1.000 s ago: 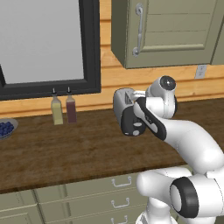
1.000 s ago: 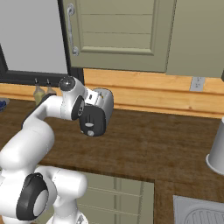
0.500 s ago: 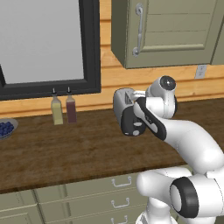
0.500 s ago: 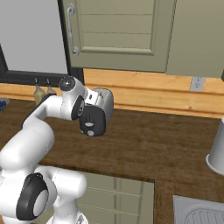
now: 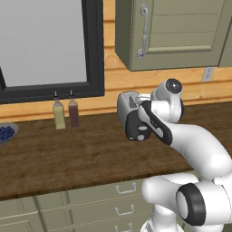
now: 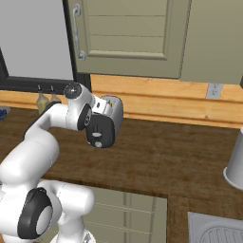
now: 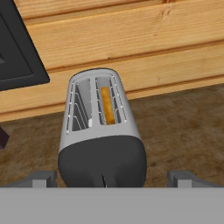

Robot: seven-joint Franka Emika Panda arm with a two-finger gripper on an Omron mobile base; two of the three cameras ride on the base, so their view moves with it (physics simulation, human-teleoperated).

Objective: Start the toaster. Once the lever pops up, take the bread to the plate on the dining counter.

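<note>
Brown wood-grain table (image 5: 68,158) runs below a pale plank wall, with olive drawer fronts under it and olive cabinets (image 6: 137,38) above. A dark-framed window (image 5: 45,45) hangs at the left. In the right base view, a steel sink (image 6: 218,230) sits in the lower right corner and a pale grey cylinder (image 6: 236,163) stands near it; the left base view has instead two small bottles (image 5: 65,113) under the window and a bowl with blue contents (image 5: 7,133) at the far left.

The toaster (image 7: 98,131) stands on the table near the wall, partly covered by the arm in both base views. From the hand view, its two slots are open to the eye, and the bread (image 7: 107,107) sits down in the right slot, only its tan edge seen. The pincer (image 7: 111,178) is spread wide, one tip at each side of the toaster's black end face, holding nothing.
</note>
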